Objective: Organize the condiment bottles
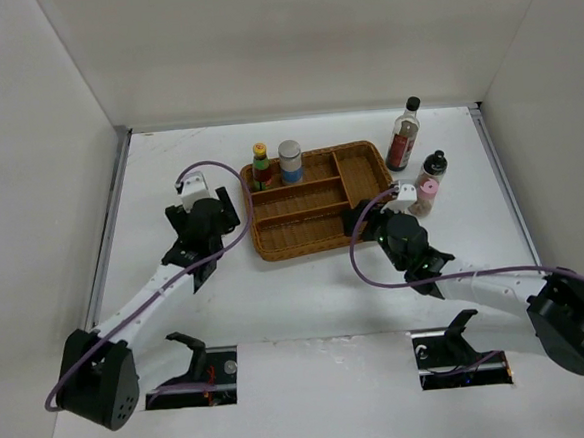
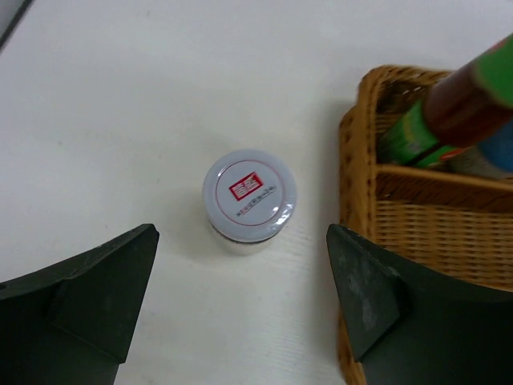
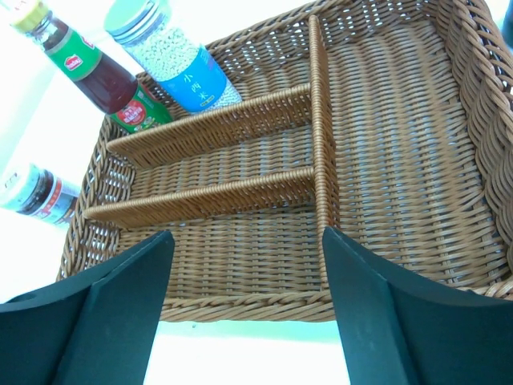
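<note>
You are holding left gripper (image 2: 240, 257) spread, empty, above white-lidded jar (image 2: 249, 192) standing on table (image 2: 120, 120) just beside wicker tray (image 2: 353, 160) wall.
Risk: tray-side finger (image 2: 377, 297) snagging wall on descent, tipping jar.
Right gripper (image 3: 248, 241) hanging released over tray; red sauce bottle (image 3: 96, 72), blue-label jar (image 3: 188, 68) sitting in far slot.

Bright, even light left soft shadows, the table (image 3: 28, 249) blew out white, and the red sauce bottle (image 2: 469, 96) looked blurred up close.

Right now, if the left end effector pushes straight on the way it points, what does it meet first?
Probably the white-lidded jar, centred ahead of the open left end effector on the table; the wicker tray sits off to one side.
</note>
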